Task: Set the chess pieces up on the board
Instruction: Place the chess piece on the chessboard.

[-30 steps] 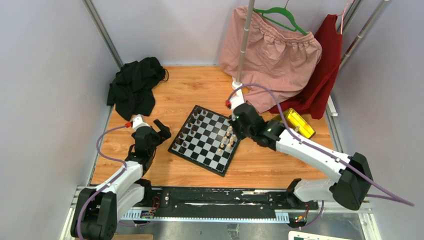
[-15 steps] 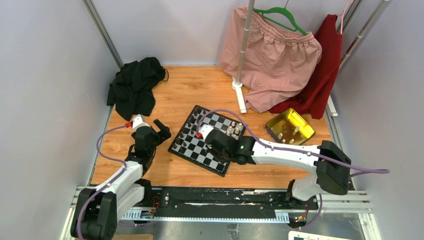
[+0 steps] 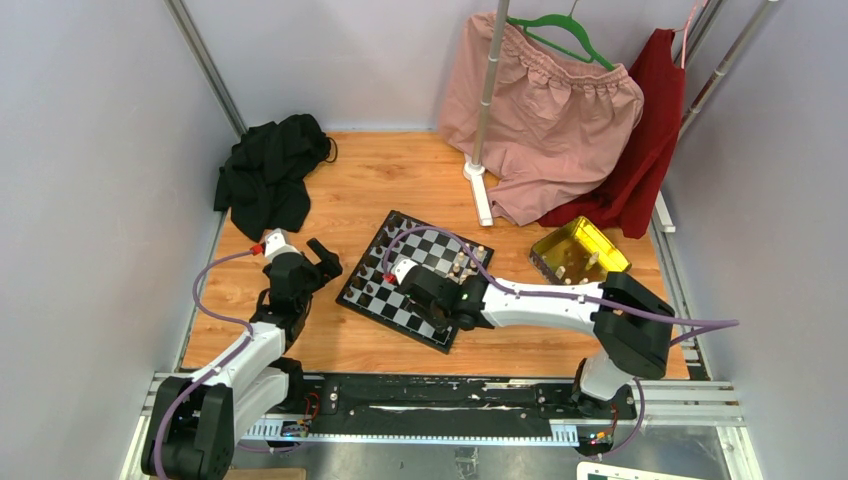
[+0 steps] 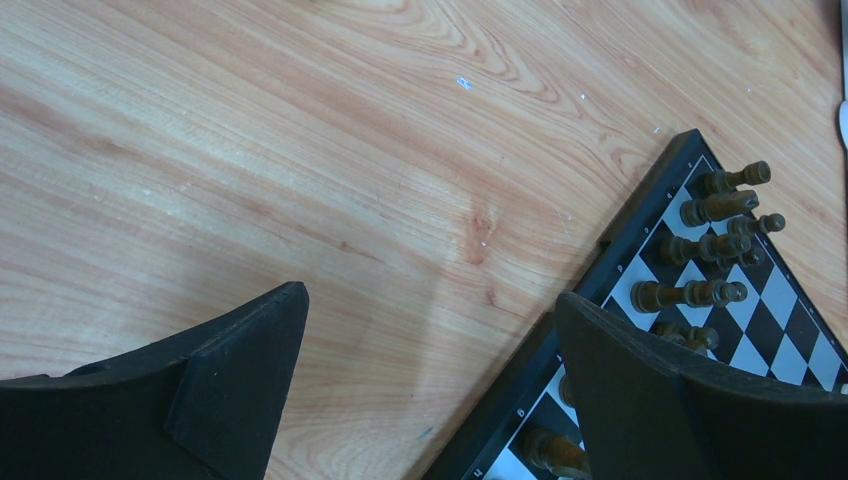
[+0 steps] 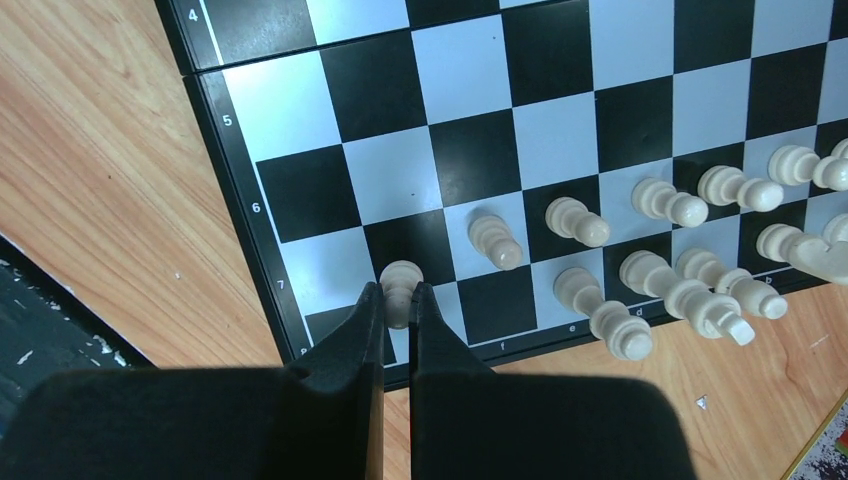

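The black-and-white board point(image 3: 392, 298) lies at an angle on the wooden table. Dark chess pieces point(image 3: 378, 258) stand along its left side and cream ones point(image 3: 466, 262) along its right. My right gripper point(image 5: 397, 296) is shut on a cream pawn point(image 5: 402, 276) held upright over the corner squares by the board point(image 5: 470, 80) edge; more cream pieces point(image 5: 575, 220) stand in two rows beside it. In the top view the right gripper point(image 3: 438, 320) hangs over the board's near corner. My left gripper point(image 4: 430, 335) is open above bare wood, just left of the board point(image 4: 600, 275) and its dark pieces point(image 4: 700, 240).
A yellow metal tray point(image 3: 602, 247) holding a few pieces sits right of the board. A black cloth point(image 3: 268, 175) is heaped at the back left. A clothes rack foot point(image 3: 480, 195) with pink point(image 3: 545, 110) and red garments stands behind the board.
My right arm has swung from the board's right edge, near the tray, across to its near corner. The left arm has not moved.
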You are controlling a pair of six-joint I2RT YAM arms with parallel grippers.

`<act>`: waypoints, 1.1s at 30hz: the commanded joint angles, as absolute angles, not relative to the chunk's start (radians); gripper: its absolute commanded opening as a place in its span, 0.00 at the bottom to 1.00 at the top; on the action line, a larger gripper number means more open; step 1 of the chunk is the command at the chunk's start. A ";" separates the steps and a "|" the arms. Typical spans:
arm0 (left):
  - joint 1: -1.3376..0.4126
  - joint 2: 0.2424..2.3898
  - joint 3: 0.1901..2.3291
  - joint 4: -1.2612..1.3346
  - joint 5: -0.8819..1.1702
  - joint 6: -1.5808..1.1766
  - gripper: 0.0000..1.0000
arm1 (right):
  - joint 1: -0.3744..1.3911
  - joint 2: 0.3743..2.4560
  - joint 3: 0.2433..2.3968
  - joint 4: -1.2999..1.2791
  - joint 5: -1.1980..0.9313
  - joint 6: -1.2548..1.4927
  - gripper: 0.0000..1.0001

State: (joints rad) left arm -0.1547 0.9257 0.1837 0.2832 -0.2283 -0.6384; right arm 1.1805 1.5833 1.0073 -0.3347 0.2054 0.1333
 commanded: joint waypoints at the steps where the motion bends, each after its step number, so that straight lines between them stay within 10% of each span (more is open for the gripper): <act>1: -0.163 0.913 0.182 0.310 -0.241 -0.627 1.00 | 1.181 1.609 1.043 -0.321 0.220 0.133 0.00; 24: -0.163 0.915 0.182 0.310 -0.239 -0.628 1.00 | 1.146 1.645 1.019 -0.293 0.204 0.146 0.00; 33: -0.163 0.918 0.183 0.310 -0.236 -0.626 1.00 | 1.144 1.633 1.026 -0.299 0.183 0.139 0.23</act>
